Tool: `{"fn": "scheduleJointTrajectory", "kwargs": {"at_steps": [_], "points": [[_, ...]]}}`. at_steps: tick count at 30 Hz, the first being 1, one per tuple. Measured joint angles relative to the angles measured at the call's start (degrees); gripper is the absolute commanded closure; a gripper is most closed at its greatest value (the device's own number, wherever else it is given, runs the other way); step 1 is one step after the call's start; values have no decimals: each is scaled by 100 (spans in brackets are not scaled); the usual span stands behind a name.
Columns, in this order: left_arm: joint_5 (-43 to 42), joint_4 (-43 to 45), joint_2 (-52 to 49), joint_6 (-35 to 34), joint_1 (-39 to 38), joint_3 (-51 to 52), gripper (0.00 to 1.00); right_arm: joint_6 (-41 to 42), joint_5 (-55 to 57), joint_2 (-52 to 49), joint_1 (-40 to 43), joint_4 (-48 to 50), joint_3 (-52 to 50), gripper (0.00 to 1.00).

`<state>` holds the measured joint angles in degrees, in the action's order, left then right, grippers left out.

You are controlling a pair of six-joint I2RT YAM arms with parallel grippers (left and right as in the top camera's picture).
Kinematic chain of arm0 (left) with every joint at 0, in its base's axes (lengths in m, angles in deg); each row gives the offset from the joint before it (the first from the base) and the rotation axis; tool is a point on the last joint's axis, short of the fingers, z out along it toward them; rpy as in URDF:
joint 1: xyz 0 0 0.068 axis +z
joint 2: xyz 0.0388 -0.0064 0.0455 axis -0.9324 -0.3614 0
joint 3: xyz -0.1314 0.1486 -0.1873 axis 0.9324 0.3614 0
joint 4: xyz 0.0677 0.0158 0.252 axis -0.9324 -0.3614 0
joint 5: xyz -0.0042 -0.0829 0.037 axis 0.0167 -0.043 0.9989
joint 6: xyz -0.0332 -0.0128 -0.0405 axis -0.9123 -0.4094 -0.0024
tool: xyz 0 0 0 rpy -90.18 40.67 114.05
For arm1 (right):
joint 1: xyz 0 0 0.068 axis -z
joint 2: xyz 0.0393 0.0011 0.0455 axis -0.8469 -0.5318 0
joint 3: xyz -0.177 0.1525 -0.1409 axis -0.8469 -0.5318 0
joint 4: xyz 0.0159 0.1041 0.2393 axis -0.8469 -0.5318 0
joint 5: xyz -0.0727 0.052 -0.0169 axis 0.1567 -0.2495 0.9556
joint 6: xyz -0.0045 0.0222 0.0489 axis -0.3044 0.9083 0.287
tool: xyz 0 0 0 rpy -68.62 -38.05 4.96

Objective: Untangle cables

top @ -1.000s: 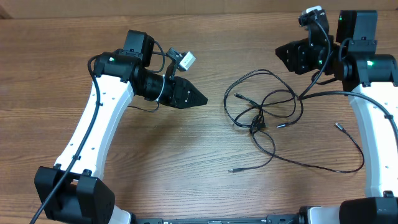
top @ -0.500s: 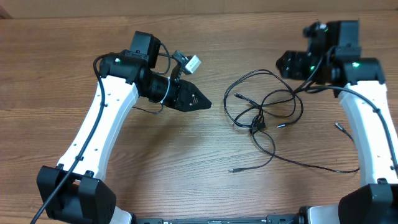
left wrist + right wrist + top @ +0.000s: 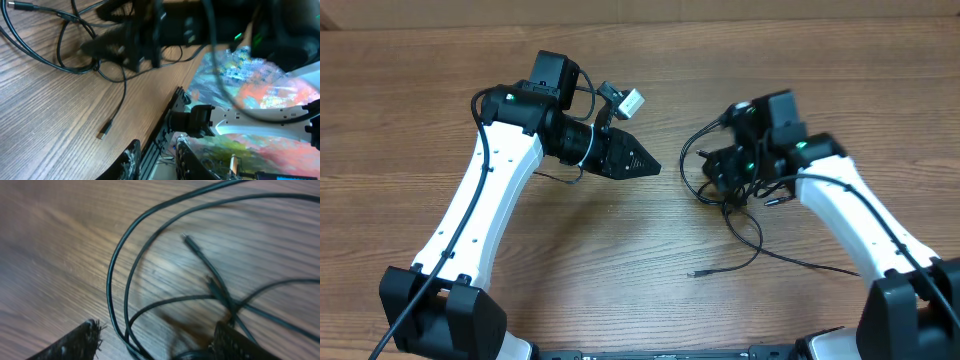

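Wooden table (image 3: 620, 260), my right gripper (image 3: 160, 340) spread wide over the cables (image 3: 740, 215), loops between its fingers, nothing gripped, my left gripper (image 3: 645, 163) beside them, narrowly parted, empty.

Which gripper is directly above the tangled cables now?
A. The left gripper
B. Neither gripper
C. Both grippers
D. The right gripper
D: the right gripper sits over the cables, fingers apart, while the left gripper hovers over bare table beside them.
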<state>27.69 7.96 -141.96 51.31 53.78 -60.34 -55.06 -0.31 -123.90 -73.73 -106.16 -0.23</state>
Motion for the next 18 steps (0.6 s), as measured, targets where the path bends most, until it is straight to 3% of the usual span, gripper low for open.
{"fn": "scheduleJointTrajectory", "kwargs": {"at_steps": [7, 9, 10, 11, 18], "points": [[-2, -2, 0, -153, 0, 0, 76, -507, 0, -299, -192, 815, -782, 27], [-2, -2, 0, -170, 0, 0, 76, -590, 4, -407, -190, 944, -916, 47], [-2, 0, 0, -170, 0, 0, 76, -649, 4, -474, -192, 1005, -960, 67], [-2, -2, 0, -170, 0, 0, 76, -656, 2, -546, -192, 1032, -984, 96], [-2, -2, 0, -170, 0, 0, 76, -531, -81, -914, -188, 1154, -1014, 96]]}}
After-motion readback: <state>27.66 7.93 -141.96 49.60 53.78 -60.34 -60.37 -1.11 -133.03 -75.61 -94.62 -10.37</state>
